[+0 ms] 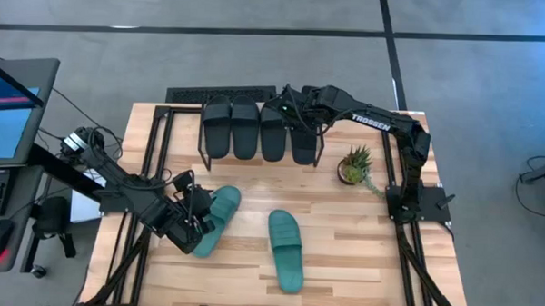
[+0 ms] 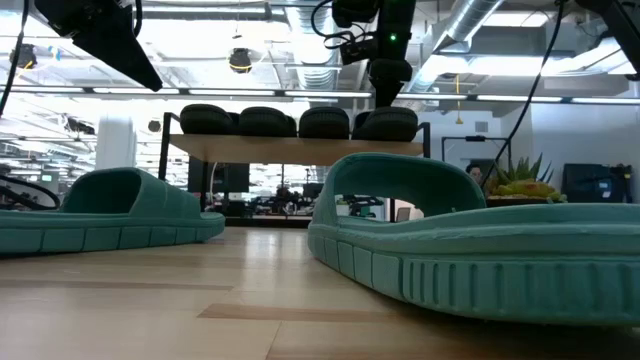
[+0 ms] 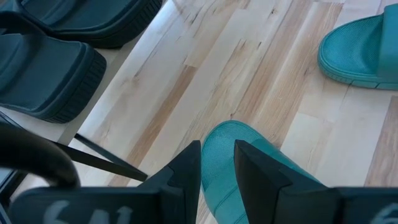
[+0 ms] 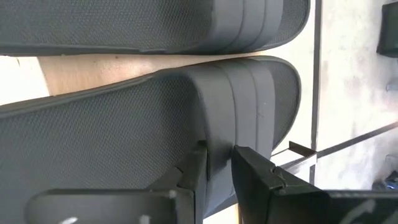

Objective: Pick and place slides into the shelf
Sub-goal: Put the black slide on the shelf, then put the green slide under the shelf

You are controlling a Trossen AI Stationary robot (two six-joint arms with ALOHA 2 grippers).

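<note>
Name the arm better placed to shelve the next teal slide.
Left, probably. The left gripper already hovers above a teal slide, while the right gripper is at the shelf, pinching a black slide.

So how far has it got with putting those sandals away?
Four black slides lie side by side on the shelf, so that part looks done. The right gripper is closed on the strap of the outermost black one. The left gripper hovers above one teal slide on the table. The other teal slide lies untouched, so two remain.
</note>
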